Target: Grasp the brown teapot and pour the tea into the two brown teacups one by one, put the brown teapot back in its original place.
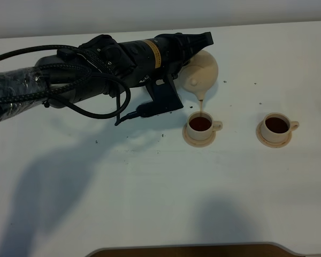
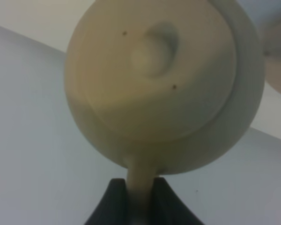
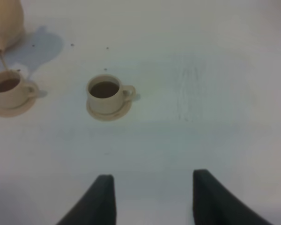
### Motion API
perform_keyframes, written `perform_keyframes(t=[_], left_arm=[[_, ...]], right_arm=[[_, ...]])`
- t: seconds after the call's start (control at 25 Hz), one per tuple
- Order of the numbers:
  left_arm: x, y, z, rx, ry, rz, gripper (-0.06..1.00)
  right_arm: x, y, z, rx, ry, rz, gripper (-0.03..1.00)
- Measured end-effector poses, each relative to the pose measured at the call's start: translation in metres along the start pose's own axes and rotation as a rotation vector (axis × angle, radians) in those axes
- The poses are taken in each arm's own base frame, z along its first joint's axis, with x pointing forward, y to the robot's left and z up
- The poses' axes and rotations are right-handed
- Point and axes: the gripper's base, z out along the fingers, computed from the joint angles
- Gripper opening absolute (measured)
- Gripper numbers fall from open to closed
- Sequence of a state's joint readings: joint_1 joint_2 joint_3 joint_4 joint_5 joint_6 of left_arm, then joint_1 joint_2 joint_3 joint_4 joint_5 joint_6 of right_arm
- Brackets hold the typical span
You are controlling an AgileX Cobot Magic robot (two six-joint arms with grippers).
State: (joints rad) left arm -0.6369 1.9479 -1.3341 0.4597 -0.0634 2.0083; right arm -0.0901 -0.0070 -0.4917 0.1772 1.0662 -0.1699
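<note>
My left gripper (image 1: 195,45) is shut on the handle of the brown teapot (image 1: 201,73) and holds it tilted, spout down, above the left teacup (image 1: 201,125). A thin stream of tea runs from the spout into that cup. The right teacup (image 1: 276,126) stands on its saucer and holds dark tea. In the left wrist view the teapot's lid and body (image 2: 164,79) fill the frame, with the handle (image 2: 141,180) between my fingers (image 2: 107,206). My right gripper (image 3: 150,197) is open and empty above the bare table, apart from both cups (image 3: 104,92) (image 3: 7,87). A saucer edge (image 2: 278,65) shows past the teapot.
The white table (image 1: 150,182) carries small dark specks near the cups. A dark curved edge (image 1: 192,250) lies along the table's front. The left arm and its black cables (image 1: 69,80) stretch across the back left.
</note>
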Motion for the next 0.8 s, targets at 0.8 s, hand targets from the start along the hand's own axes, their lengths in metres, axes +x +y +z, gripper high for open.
perform_keyframes(t=[0.8], left_arm=[[-0.0019,-0.0040,-0.0001,0.045,-0.020,-0.043,0.11]], right_arm=[[0.0000,0.0000,0.0000,0.000,0.000,0.000,0.40]])
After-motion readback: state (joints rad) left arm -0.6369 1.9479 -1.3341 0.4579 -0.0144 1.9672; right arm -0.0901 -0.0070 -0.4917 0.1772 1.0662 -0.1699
